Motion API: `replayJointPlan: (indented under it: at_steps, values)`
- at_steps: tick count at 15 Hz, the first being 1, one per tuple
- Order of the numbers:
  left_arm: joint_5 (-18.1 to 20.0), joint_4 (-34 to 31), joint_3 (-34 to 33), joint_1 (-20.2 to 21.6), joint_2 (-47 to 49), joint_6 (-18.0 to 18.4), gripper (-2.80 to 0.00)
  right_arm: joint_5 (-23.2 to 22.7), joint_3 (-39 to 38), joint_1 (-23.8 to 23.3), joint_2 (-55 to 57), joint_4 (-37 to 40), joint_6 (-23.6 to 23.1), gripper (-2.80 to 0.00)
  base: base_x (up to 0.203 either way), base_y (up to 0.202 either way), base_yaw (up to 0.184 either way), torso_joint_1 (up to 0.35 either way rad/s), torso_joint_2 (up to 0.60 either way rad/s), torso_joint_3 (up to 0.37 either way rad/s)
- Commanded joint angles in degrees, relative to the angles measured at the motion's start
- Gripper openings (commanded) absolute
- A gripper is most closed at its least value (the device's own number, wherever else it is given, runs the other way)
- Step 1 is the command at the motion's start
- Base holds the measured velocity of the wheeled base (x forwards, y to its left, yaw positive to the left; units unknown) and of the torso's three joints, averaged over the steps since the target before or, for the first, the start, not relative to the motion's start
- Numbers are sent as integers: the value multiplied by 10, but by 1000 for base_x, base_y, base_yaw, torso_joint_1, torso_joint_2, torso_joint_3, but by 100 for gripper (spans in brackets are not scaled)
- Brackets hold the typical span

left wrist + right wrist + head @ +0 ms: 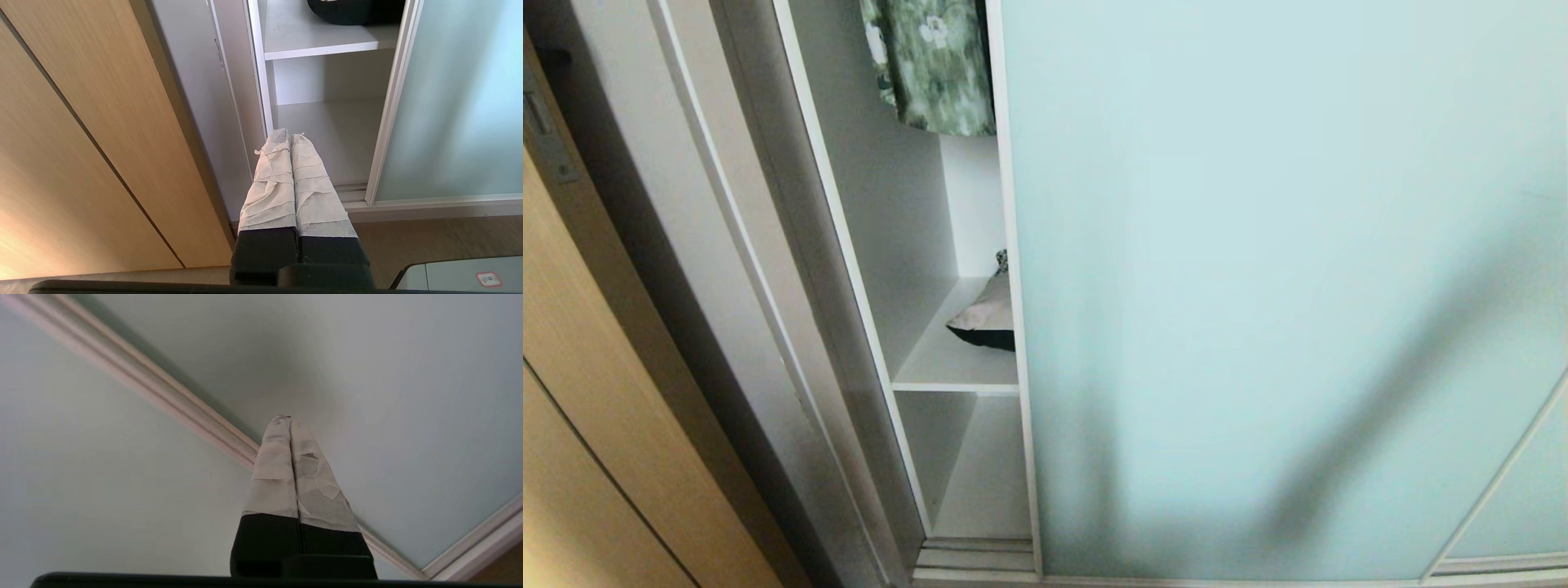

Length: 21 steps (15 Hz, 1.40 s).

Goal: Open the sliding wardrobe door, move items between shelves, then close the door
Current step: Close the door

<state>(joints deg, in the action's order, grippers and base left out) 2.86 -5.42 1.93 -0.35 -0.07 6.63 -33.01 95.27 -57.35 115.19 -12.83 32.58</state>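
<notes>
The sliding wardrobe door [1258, 286] is standing mostly shut, leaving a narrow gap at its left edge. Smooth glass is likely offering little purchase; pushing the metal frame [1011, 327] seems wiser. Right claw [290, 418] and left claw [289, 132] are pinched together, empty.

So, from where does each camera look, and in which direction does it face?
Head view: high on the robot, facing forward and down at the sliding wardrobe door and the open gap beside it; no arm shows.
Left wrist view: behind the shut left gripper, facing the lower shelves.
Right wrist view: behind the shut right gripper, close to the frosted glass.
Head and left wrist views share the shelf bearing folded cloth.
</notes>
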Motion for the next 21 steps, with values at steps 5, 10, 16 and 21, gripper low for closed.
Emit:
replayJointPlan:
  at_steps: [5,10,16,21]
  values:
    - [0,0,0,0,1,0,-280,2,48,49,123,-2,5,-280,0,0,0,0,0,0]
    - [0,0,0,0,1,0,-280,22,61,66,160,-6,4,-280,0,0,0,0,0,0]
    - [0,0,0,0,1,0,-280,44,90,75,194,-4,5,-280,0,0,0,0,0,0]
    - [0,0,0,0,1,0,-280,44,88,88,205,-5,4,-280,0,0,0,0,0,0]
